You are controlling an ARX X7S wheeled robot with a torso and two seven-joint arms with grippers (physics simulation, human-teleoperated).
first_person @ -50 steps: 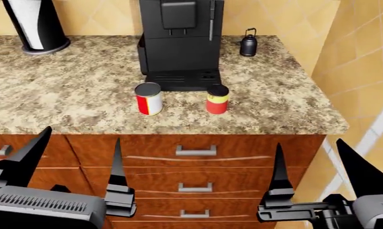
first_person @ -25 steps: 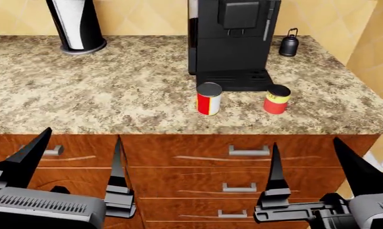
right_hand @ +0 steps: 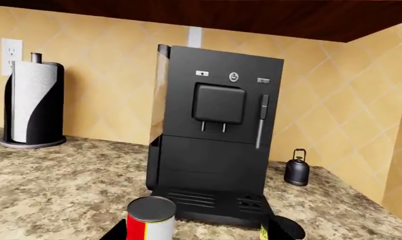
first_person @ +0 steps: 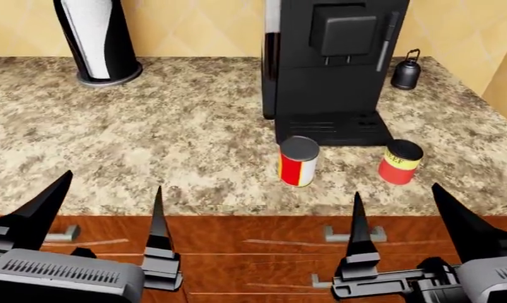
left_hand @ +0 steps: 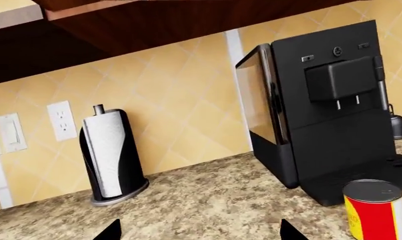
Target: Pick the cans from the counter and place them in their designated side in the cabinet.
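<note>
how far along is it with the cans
Nothing is done yet. Both cans, the wider white one and the slimmer yellow one, stand on the counter in front of the coffee machine. Nothing is in hand: the left gripper and right gripper are open and empty, above the counter edge. Both picks and both cabinet placements remain.

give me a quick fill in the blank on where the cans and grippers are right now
1. Both cans stand on the ____.
2. The wider can has a ____ lid.
3. The slimmer can stands on the robot's ____ of the wider can.
4. Both the left gripper and right gripper are ____.

Missing words: counter; grey; right; open
</note>
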